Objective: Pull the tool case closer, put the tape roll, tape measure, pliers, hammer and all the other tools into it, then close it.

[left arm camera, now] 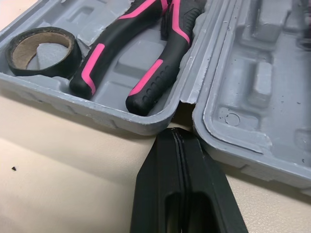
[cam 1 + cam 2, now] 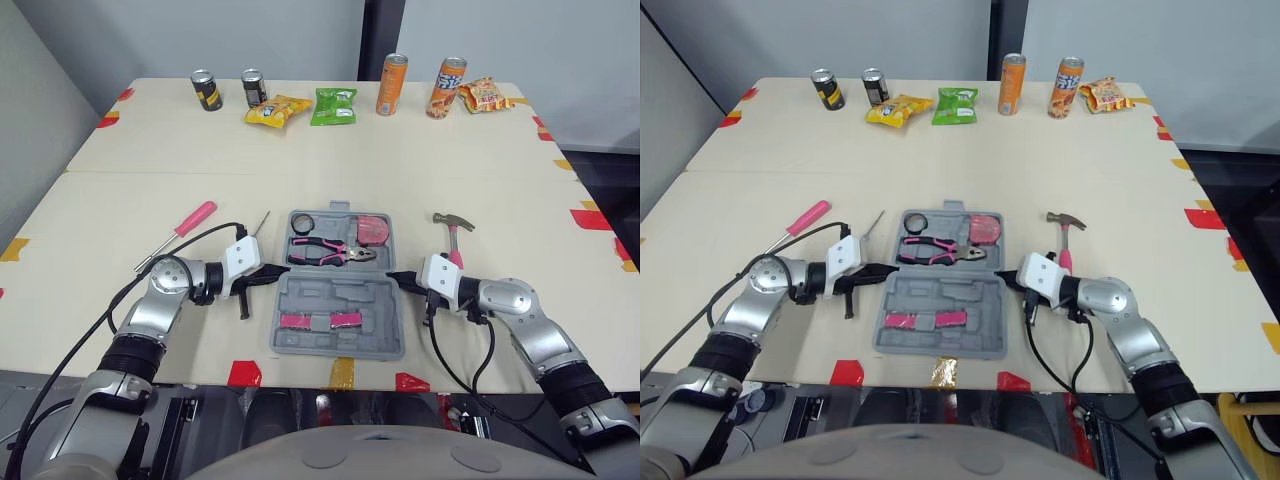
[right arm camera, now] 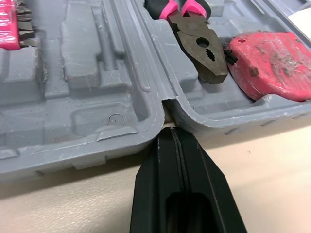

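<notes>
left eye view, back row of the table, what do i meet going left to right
dark can → second dark can → yellow bag → green bag → orange can → second orange can → orange bag

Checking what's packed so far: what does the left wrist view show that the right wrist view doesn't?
Left wrist, not right: the tape roll and the pliers' pink-and-black handles, in the tool case. Right wrist, not left: the pliers' metal nose, the red tape measure beside it, a pink bit holder in the other half. Both: the open gray case at its hinge gap, where the left gripper and right gripper, each shut, point.
</notes>
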